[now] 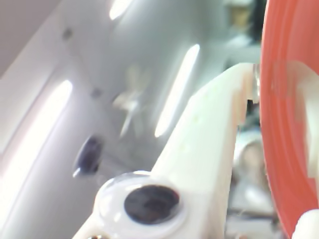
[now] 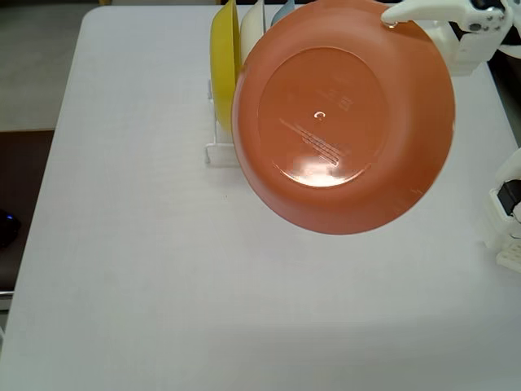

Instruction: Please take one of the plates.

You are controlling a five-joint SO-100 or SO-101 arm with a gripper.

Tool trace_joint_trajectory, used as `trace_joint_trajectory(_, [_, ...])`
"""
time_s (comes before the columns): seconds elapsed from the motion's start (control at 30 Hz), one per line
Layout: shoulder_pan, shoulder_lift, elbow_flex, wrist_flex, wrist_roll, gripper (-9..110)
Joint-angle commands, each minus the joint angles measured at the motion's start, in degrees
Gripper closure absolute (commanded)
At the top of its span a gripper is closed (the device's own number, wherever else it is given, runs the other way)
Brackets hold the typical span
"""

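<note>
The orange plate (image 2: 342,122) hangs in the air, large in the fixed view, its underside and base ring facing the camera. My white gripper (image 2: 392,18) comes in from the top right and is shut on the plate's upper rim. In the wrist view the plate (image 1: 289,149) fills the right edge. One white finger (image 1: 209,149) lies against its rim, and the gripper (image 1: 264,82) pinches there. The camera looks up at a ceiling with strip lights.
A white rack (image 2: 218,151) at the table's back holds a yellow plate (image 2: 224,49), a cream plate (image 2: 252,20) and a light blue plate (image 2: 282,10) on edge, partly behind the orange one. White arm parts (image 2: 506,212) stand at the right edge. The white table (image 2: 130,244) stretches left and forward.
</note>
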Motion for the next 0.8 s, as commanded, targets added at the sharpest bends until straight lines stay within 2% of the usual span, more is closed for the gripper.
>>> trace_joint_trajectory(0.0, [-1.41, -0.09, -0.62, -6.50, -0.97, 102])
trace_joint_trajectory(0.37, [-2.90, -8.26, -0.62, -18.02, -6.68, 102])
trace_joint_trajectory(0.77, [0.26, -19.86, -0.62, -30.32, -8.00, 102])
